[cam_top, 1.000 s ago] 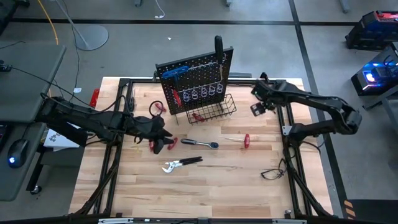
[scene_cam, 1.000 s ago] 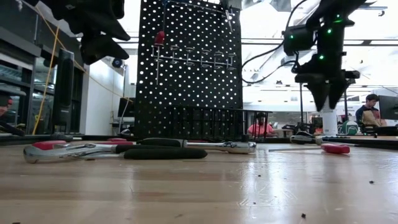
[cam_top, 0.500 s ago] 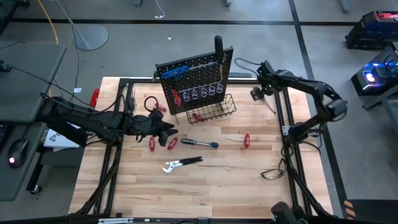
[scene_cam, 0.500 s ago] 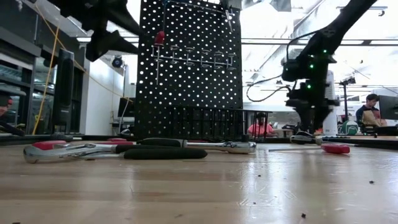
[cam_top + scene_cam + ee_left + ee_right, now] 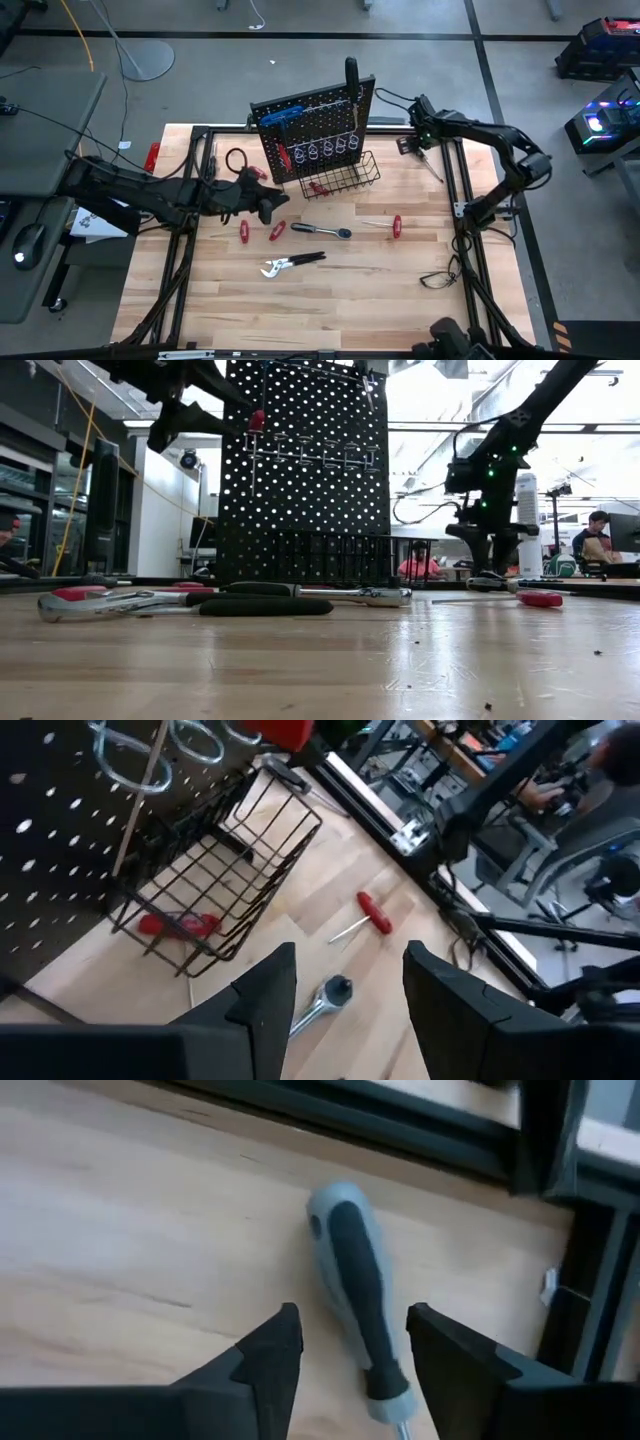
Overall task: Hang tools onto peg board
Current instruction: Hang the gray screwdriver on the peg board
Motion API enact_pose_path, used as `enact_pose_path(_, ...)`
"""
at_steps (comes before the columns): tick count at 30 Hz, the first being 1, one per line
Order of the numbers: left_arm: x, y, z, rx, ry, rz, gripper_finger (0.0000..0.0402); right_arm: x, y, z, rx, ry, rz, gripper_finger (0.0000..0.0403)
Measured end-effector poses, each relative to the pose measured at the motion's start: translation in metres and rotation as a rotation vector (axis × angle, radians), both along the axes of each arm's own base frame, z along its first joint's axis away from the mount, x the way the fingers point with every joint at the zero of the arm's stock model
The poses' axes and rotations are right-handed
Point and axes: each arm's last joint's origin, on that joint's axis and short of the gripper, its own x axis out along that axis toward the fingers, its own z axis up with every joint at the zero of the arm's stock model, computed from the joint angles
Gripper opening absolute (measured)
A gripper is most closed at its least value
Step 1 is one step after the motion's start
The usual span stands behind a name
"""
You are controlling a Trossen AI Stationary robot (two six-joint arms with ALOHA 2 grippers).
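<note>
The black peg board (image 5: 315, 125) stands upright at the table's far middle, with blue hex keys (image 5: 280, 117) on it and a red-handled tool (image 5: 180, 925) in its wire basket (image 5: 340, 175). On the table lie two red-handled screwdrivers (image 5: 243, 231), a ratchet wrench (image 5: 322, 231), pliers (image 5: 290, 264) and another red screwdriver (image 5: 394, 226). My left gripper (image 5: 265, 205) is open and empty, raised left of the basket. My right gripper (image 5: 410, 145) is open, low at the far right. Its fingers stand on either side of a grey-and-black screwdriver handle (image 5: 350, 1280) that lies on the table.
A black tubular frame (image 5: 455, 190) runs along the table's sides and far edge, close behind the right gripper. A thin black cable (image 5: 437, 278) lies at the right. A red-handled tool lies left of the board. People sit in the room beyond (image 5: 597, 535).
My left gripper has risen and gone toward the far edge and the peg board, open all the while. My right gripper has gone toward the far edge and down close to the table, over the grey-and-black screwdriver. The tools on the table have stayed where they were.
</note>
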Motion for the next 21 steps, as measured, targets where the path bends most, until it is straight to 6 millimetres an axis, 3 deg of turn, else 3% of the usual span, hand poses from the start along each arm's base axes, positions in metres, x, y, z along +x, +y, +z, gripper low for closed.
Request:
enact_pose_path(6, 0.002, 0.003, 0.0, -0.17, -0.038, -0.031, 0.0168, 0.006, -0.004, -0.016, 0.059, -0.015, -0.132, 0.0161)
enact_pose_path(14, 0.002, 0.001, 0.001, -0.187, -0.029, -0.13, 0.0168, 0.02, -0.009, -0.026, 0.014, 0.025, -0.202, 0.0149)
enact_pose_path(18, 0.003, 0.0, 0.003, -0.172, -0.042, -0.155, 0.0168, 0.021, -0.008, -0.018, 0.098, 0.021, -0.228, 0.0149)
enact_pose_path(21, 0.004, 0.0, 0.007, -0.17, -0.09, -0.162, 0.0168, 0.023, -0.006, -0.001, 0.145, 0.052, -0.197, 0.0149)
